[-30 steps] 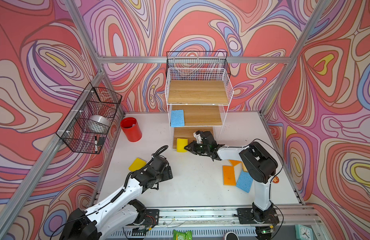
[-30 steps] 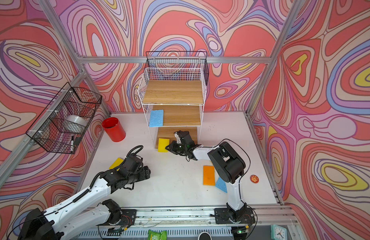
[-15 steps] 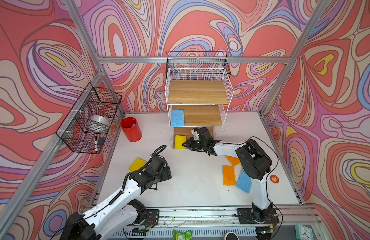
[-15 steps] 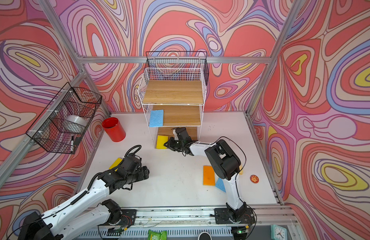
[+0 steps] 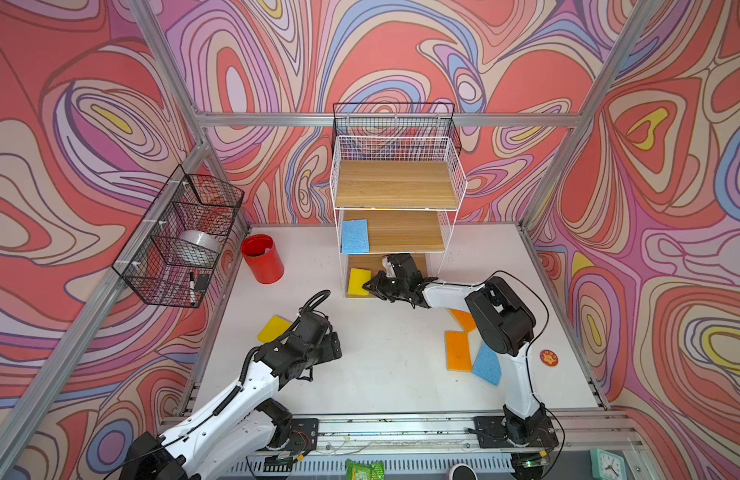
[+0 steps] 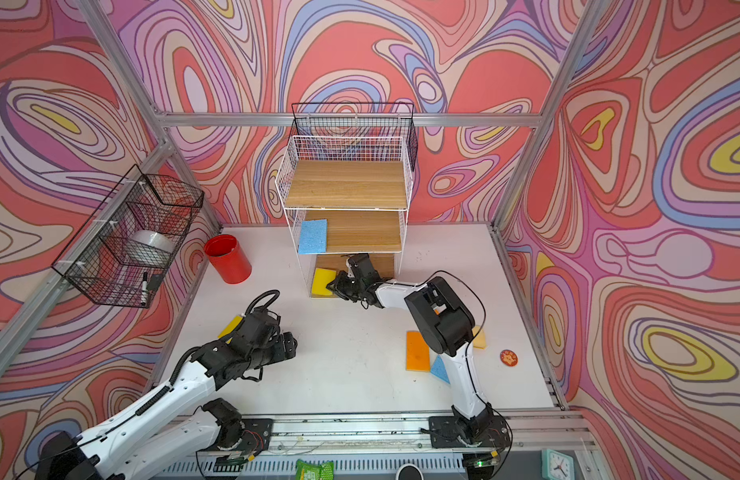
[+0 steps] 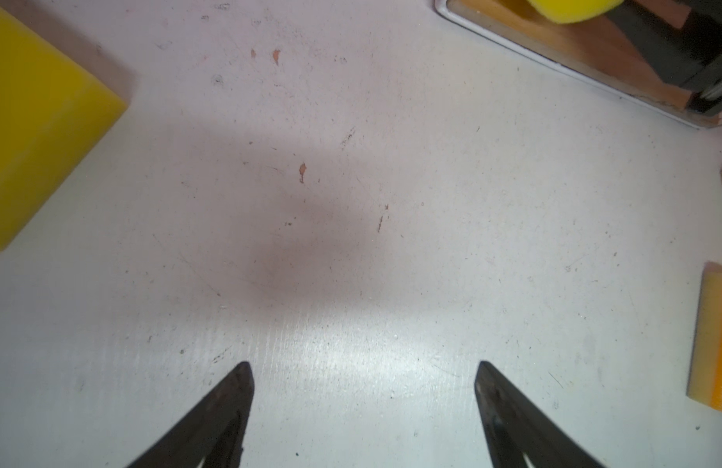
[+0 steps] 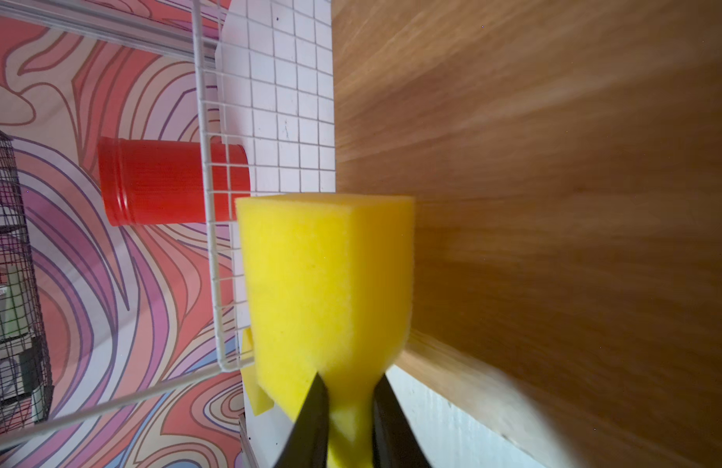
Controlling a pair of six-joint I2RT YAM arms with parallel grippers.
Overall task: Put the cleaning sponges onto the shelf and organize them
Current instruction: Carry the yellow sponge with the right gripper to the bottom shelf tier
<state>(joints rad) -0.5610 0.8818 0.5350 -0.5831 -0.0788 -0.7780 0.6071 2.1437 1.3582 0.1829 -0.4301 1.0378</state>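
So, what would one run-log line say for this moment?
right claw: shut on yellow sponge at bottom shelf board | left claw: open, empty | blue sponge: middle board

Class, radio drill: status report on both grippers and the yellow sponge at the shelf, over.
Left gripper open, empty, over table. Right gripper shut on yellow sponge, at shelf bottom tier. Nothing blocking seen.

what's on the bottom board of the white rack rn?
At the left front of the bottom board, a yellow sponge, pinched in the right gripper. Its right end is partly hidden by the gripper.
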